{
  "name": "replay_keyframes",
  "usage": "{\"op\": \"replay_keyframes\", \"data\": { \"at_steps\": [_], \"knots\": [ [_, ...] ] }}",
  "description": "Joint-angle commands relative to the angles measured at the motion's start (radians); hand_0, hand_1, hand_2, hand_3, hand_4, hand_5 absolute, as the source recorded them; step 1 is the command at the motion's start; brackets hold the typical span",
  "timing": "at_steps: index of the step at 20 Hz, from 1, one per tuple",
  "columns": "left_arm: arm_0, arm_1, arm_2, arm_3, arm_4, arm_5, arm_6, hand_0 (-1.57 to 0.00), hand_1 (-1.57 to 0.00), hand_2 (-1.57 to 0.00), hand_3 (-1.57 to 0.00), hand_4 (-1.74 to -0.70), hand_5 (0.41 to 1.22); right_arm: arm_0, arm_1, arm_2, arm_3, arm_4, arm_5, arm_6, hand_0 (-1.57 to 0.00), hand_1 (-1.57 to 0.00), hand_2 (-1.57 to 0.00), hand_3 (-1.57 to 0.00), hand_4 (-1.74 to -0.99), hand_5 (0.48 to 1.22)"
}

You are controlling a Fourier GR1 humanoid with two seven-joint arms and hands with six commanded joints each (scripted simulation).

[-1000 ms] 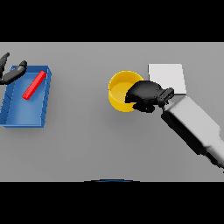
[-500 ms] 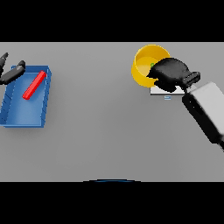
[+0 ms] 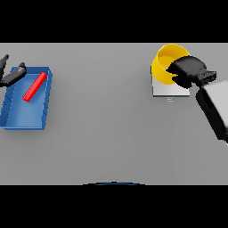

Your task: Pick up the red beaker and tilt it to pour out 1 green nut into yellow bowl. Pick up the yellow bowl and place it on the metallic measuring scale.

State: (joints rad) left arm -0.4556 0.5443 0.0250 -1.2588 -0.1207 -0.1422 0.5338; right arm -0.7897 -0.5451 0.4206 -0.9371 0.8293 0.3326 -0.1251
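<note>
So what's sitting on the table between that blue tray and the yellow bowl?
Nothing. In the head view, only bare grey table stretches between the blue tray on the left and the yellow bowl, which the right hand holds over the scale.

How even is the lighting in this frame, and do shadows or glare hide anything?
Head view: flat, even light on the table, no glare. The yellow bowl shades darker inside; right hand covers its near rim and part of the scale. Left hand is cut by the edge.

Right hand (image 3: 187,71) grips yellow bowl (image 3: 165,62) over the metallic scale (image 3: 169,89). Left hand (image 3: 11,75) rests at blue tray (image 3: 24,120); red beaker (image 3: 34,86) lies inside.
</note>
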Motion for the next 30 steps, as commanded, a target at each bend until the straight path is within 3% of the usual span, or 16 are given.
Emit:
{"op": "replay_keyframes", "data": {
  "at_steps": [1,9,12,14,15,17,18,20,22,25,30],
  "knots": [
    [-0.006,0.001,0.002,0.011,0.0,-0.001,0.004,0.0,0.0,0.0,0.0,-0.86,0.789,-0.004,0.006,-0.001,0.025,0.005,-0.012,0.003,-1.57,-1.57,-1.45,-1.24,-1.741,1.221],
    [0.004,0.01,0.004,0.002,0.001,-0.007,0.003,0.0,0.0,0.0,0.0,-0.85,0.799,-0.02,0.041,-0.014,0.156,0.016,-0.037,-0.031,-1.57,-1.57,-1.38,-1.4,-1.741,1.221],
    [-0.01,0.005,0.001,0.017,-0.002,-0.009,0.005,0.0,0.0,0.0,0.0,-0.84,0.783,-0.015,0.04,-0.021,0.16,0.014,-0.039,-0.046,-1.57,-1.57,-1.37,-1.45,-1.741,1.221],
    [-0.009,0.007,-0.002,0.017,-0.005,-0.01,0.004,0.0,0.0,0.0,0.0,-0.84,0.779,-0.011,0.045,-0.025,0.166,0.016,-0.037,-0.028,-1.57,-1.5,-1.44,-1.25,-1.741,1.221],
    [-0.006,0.013,0.002,0.014,-0.005,-0.011,0.005,0.0,0.0,0.0,0.0,-0.84,0.775,-0.017,0.05,-0.025,0.174,0.021,-0.034,-0.026,-1.56,-1.43,-1.34,-1.11,-1.682,1.221],
    [0.005,0.01,0.004,0.005,0.004,-0.013,-0.001,0.0,0.0,0.0,0.0,-0.84,0.774,-0.002,0.05,-0.038,0.157,0.0,-0.015,-0.02,-1.33,-1.12,-1.01,-0.82,-1.592,1.074],
    [0.005,0.004,-0.002,-0.002,0.002,-0.01,0.01,0.0,0.0,0.0,0.0,-0.83,0.771,-0.005,0.051,-0.05,0.156,-0.015,0.002,-0.016,-1.15,-0.96,-0.85,-0.69,-1.559,1.014],
    [0.0,-0.002,0.0,0.017,-0.002,-0.003,-0.006,0.0,0.0,0.0,0.0,-0.84,0.764,-0.012,0.059,-0.061,0.159,-0.031,0.025,-0.001,-0.76,-0.67,-0.58,-0.48,-1.513,0.923],
    [-0.007,0.008,0.011,0.02,0.01,-0.014,-0.014,0.0,0.0,0.0,0.0,-0.84,0.76,-0.006,0.062,-0.067,0.161,-0.038,0.034,0.011,-0.48,-0.46,-0.38,-0.32,-1.485,0.863],
    [-0.001,0.005,0.006,0.022,0.002,-0.009,-0.017,0.0,0.0,0.0,0.0,-0.83,0.75,-0.013,0.055,-0.053,0.177,-0.022,0.033,-0.006,-0.25,-0.24,-0.19,-0.16,-1.448,0.824],
    [0.002,0.008,0.003,0.006,0.002,-0.009,0.0,0.0,0.0,0.0,0.0,-0.83,0.76,-0.011,0.045,-0.04,0.166,-0.015,0.062,0.004,-0.08,-0.08,-0.06,-0.05,-1.395,0.787]
  ]
}}
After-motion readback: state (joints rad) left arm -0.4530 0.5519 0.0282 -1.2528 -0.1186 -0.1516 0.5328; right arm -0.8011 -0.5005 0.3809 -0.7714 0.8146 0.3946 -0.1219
